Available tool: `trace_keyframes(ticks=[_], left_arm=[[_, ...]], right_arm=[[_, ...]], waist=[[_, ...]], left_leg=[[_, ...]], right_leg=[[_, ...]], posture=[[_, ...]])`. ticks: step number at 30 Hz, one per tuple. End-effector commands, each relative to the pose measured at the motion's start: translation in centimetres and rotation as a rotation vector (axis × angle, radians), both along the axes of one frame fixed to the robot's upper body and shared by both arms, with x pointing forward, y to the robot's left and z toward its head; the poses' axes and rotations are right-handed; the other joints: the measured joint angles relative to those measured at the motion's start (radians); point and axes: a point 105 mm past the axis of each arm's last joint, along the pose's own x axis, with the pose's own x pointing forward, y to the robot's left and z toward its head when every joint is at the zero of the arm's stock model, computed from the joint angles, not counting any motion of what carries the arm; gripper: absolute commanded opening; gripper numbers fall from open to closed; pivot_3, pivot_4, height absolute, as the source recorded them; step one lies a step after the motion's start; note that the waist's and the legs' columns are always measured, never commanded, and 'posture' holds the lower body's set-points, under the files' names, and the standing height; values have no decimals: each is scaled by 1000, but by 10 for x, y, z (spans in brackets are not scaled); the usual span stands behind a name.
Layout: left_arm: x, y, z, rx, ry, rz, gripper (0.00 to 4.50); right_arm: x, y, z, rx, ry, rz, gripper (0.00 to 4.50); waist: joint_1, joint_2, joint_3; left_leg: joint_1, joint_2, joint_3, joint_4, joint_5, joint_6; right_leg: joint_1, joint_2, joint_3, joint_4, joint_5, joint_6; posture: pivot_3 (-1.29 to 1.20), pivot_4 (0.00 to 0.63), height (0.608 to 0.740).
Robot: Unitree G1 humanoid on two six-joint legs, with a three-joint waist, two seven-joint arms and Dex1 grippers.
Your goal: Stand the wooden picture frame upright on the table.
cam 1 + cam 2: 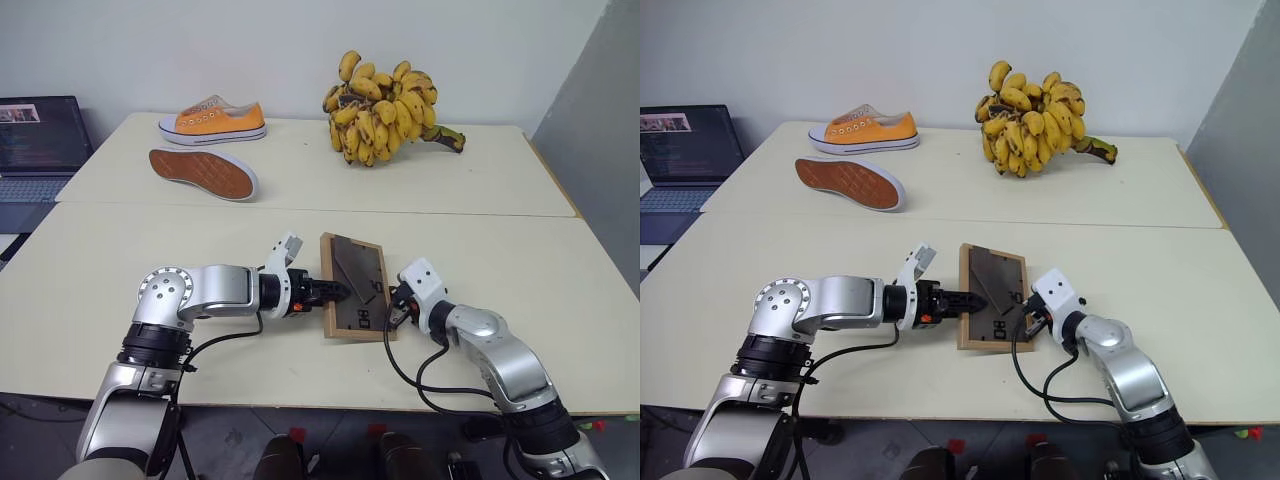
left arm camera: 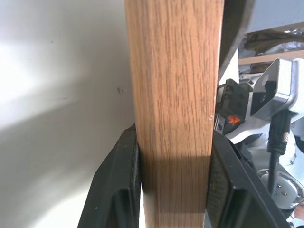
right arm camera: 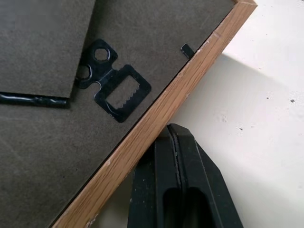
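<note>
The wooden picture frame (image 1: pixel 355 287) lies on the near tabletop (image 1: pixel 560 290) with its dark back up, the left tool (image 1: pixel 334 292) clamped on its left wooden edge to tip it up, while the right tool (image 3: pixel 176 190), fingers pressed together, braces the opposite edge against sliding.

cream table (image 1: pixel 150 270), wooden picture frame (image 1: pixel 354 288) on it

Both arms wear silver-grey rounded shells with black joint rings; white wrist housings, black cables looping beneath, and each end effector has black fingers (image 2: pixel 116 190).
</note>
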Motion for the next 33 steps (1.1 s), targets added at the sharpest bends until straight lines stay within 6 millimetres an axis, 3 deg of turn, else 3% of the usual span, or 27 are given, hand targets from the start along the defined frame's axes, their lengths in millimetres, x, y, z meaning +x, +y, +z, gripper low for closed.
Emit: trace_keyframes(ticks=[1,5,14,18,26,33], left_arm=[[0,-2,1,10,-10,-7,1295],[5,2,9,18,-27,-9,1295],[34,12,32,-11,-170,27,1295],[42,12,39,6,-315,-9,1295],[56,9,64,-15,-675,-119,1295],[67,0,105,-127,-909,-155,1295]], right_arm=[[-1,8,15,21,-61,38,0],[0,-4,15,2,-67,15,0],[-6,-58,12,-60,-63,-91,0],[-8,-73,23,-65,-87,-121,0],[-5,-87,69,-31,-187,-151,0],[-10,-71,152,110,-327,-94,0]], waist=[[0,0,0],[0,0,0],[1,0,0],[1,0,1],[-2,1,2],[1,3,3]], left_leg=[[0,0,0,0,0,0],[0,0,0,0,0,0],[-2,0,0,-1,0,0],[-2,0,0,-2,0,0],[-3,0,1,-3,0,0],[-15,0,1,-2,0,0]], right_leg=[[0,0,0,0,0,0],[0,0,0,0,0,0],[0,0,0,-5,0,1],[0,0,0,-7,0,0],[-1,0,0,-9,0,0],[-10,0,-1,-10,1,1]], posture=[[0,150,740],[0,150,740],[0,150,740],[0,150,740],[0,150,740],[0,150,740]])
